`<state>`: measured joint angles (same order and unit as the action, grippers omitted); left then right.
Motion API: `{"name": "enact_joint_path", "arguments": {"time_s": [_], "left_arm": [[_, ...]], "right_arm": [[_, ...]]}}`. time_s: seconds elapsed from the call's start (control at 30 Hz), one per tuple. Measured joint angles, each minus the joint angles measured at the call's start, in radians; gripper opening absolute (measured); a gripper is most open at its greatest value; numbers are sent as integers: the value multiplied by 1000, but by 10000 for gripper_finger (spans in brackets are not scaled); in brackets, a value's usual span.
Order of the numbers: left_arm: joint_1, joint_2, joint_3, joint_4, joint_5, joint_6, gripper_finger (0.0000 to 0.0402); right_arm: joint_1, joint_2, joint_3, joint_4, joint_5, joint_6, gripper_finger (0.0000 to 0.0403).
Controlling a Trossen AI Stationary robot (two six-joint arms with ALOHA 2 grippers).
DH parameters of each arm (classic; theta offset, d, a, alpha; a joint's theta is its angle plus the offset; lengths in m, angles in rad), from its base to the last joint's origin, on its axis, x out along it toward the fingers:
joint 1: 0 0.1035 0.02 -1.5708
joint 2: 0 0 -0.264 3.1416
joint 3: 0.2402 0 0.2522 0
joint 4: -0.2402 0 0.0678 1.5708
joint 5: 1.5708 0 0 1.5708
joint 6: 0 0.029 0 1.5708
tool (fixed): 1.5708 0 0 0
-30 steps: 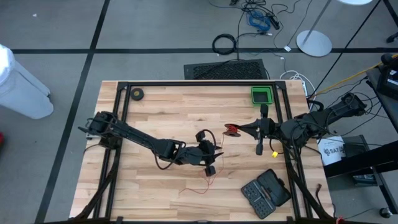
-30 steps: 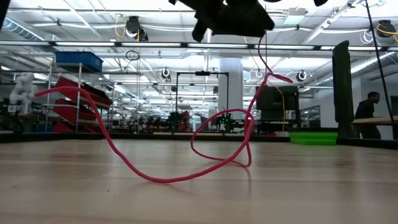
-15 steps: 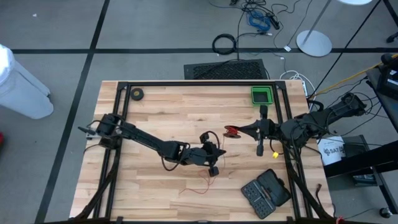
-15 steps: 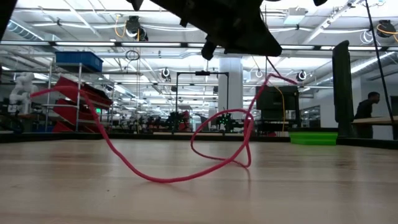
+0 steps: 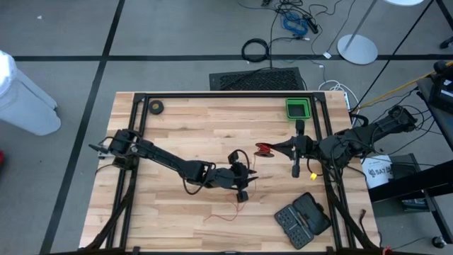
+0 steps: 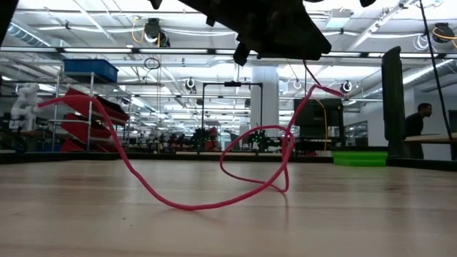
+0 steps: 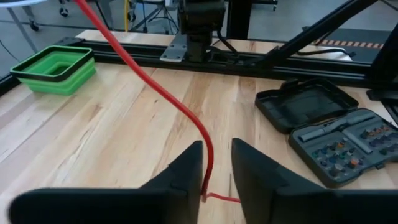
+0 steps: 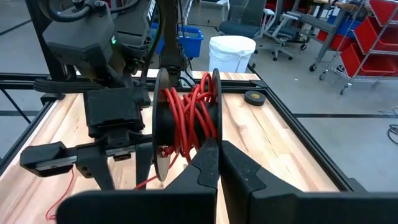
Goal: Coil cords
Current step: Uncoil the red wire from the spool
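Gripping: left gripper [image 7: 216, 180] is open around the red cord [image 7: 163, 94] mid-table, fingers not pinching it
Holding: right gripper [image 8: 217, 163] is clenching the reel [image 8: 186, 121] just beside it
Progressing: maybe half, several turns are sitting on the reel
Remaining: slack is looping over the table [image 6: 371, 214]

R gripper [image 8: 217, 163] fingers pinched on black reel [image 8: 163, 127] w/ red cord [image 8: 189, 121] wound on it. L arm's gripper [image 8: 93, 155] just beyond reel. Small black roll [image 8: 252, 97] farther off on table [image 8: 283, 146]; white bin [image 8: 231, 53] on floor past it.
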<state>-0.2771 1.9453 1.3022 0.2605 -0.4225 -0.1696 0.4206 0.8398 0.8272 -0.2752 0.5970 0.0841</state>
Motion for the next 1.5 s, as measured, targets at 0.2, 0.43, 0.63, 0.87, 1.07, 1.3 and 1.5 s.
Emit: {"name": "enact_joint_path", "arguments": {"time_s": [0.2,0.43,0.63,0.87,1.07,1.3,1.5], "left_arm": [[0,0,0,-17,1,2,131],[0,-14,0,-28,83,-7,132],[0,-68,1,-97,81,-8,132],[-4,-76,2,-116,77,-9,132],[-5,-76,2,-152,27,-8,127],[-5,-76,2,-151,25,-7,83],[-5,-76,2,-166,25,-6,15]], "right_arm": [[0,0,0,-6,0,1,0],[0,0,0,-9,0,1,0],[0,0,0,-16,0,1,0],[0,0,0,-15,0,2,0],[0,0,0,-15,0,2,0],[0,0,0,-15,0,2,0],[0,0,0,-15,0,2,0]]}}
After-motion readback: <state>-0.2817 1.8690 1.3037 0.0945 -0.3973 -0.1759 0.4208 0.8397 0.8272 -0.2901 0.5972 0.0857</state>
